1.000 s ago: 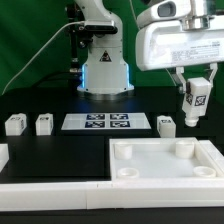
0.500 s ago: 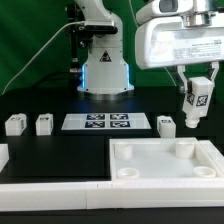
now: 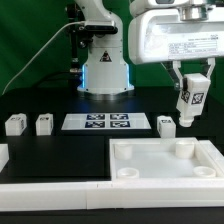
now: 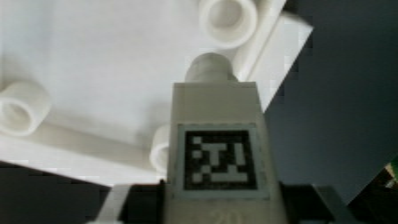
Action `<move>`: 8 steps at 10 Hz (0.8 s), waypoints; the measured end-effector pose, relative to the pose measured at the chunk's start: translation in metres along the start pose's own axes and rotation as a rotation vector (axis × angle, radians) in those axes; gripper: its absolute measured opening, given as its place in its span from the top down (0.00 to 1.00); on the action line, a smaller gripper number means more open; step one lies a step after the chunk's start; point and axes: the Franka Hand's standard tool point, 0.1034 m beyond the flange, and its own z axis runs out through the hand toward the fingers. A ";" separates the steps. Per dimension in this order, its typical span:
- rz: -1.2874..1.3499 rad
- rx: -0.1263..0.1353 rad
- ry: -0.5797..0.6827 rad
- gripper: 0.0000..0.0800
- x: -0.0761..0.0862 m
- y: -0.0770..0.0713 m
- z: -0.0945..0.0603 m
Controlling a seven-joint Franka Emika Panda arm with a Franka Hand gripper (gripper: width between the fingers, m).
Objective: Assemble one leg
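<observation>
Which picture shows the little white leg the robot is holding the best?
The wrist view: the leg fills the picture and its square marker tag is easy to see. The exterior view shows it small, held by the gripper above the white tray-like piece.

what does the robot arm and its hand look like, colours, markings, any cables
The arm is white with black joint sections, and a blue light glows around its rounded base. A thin pale cable curves in to it from the exterior view's left. The hand has a large boxy white housing with faint grey printing on its face, and two short pale fingers below.
</observation>
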 end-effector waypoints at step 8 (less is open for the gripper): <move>-0.077 -0.003 0.041 0.63 0.057 0.023 0.010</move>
